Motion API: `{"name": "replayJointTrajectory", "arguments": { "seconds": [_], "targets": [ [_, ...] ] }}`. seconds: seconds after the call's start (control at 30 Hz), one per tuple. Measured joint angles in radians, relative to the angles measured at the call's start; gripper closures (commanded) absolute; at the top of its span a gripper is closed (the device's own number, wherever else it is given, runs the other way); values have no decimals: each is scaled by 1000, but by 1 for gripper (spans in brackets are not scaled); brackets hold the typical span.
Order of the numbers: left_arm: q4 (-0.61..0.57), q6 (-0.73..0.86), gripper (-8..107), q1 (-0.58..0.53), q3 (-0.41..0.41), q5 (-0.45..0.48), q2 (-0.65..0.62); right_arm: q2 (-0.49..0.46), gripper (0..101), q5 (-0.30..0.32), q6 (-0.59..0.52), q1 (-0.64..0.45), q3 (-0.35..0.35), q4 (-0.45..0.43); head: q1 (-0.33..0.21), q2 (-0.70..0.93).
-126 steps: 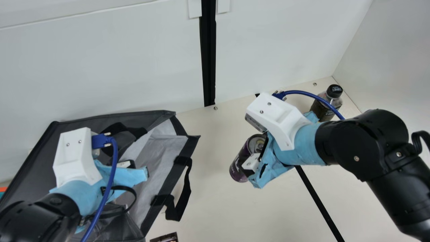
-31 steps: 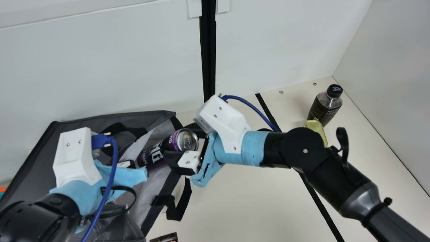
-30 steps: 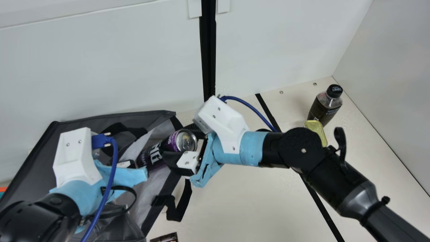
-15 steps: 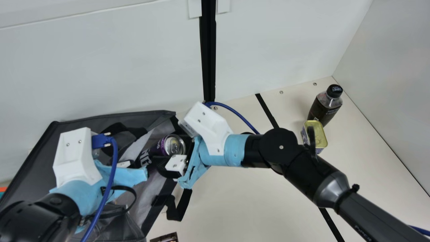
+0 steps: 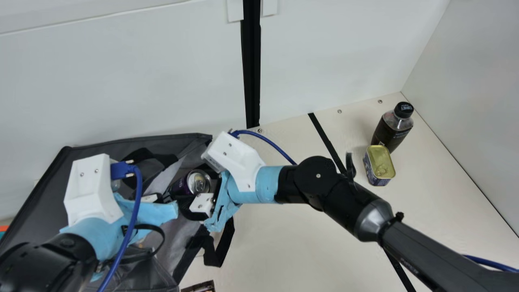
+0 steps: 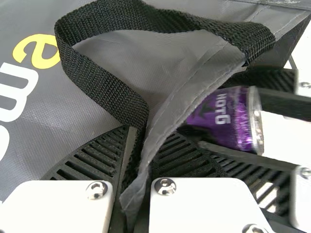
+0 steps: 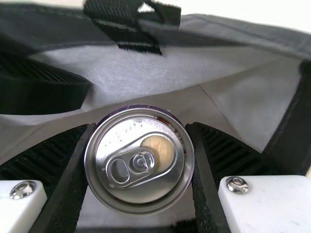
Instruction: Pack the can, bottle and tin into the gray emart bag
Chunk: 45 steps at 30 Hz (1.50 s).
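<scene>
The left gripper (image 5: 159,198) clenches the bag (image 6: 26,141); the right gripper (image 5: 182,191) grasps the can (image 7: 141,160), purple-sided in the left wrist view, round and metal-lidded in the right.

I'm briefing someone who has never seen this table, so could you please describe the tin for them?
In the main view, go to the far right corner of the cream table. A black-capped dark bottle stands there, and just in front of it sits the tin. Unlike that taller, round bottle, it is a low box with a gold pull-ring lid.
</scene>
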Motion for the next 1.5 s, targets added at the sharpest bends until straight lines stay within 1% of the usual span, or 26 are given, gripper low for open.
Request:
{"name": "replayJointTrajectory", "arguments": {
  "seconds": [0.53, 0.73, 0.77, 1.03, 1.5],
  "targets": [
    [0, 0, 89, 0, 0, 0, 0, 93, 101, -3, -98, 21, -17, 68, 0, 0],
    [0, 0, 89, 0, 0, 0, 0, 121, 101, -16, -123, 34, -20, 96, 0, 2],
    [0, 0, 89, 0, 0, 0, 0, 126, 100, -18, -128, 38, -20, 97, 0, 0],
    [0, 0, 89, 0, 0, 0, 0, 146, 73, -30, -154, 50, -28, 125, 0, 0],
    [0, 0, 89, 0, 0, 0, 0, 148, 26, -30, -158, 52, -31, 124, 0, 2]
  ]
}}
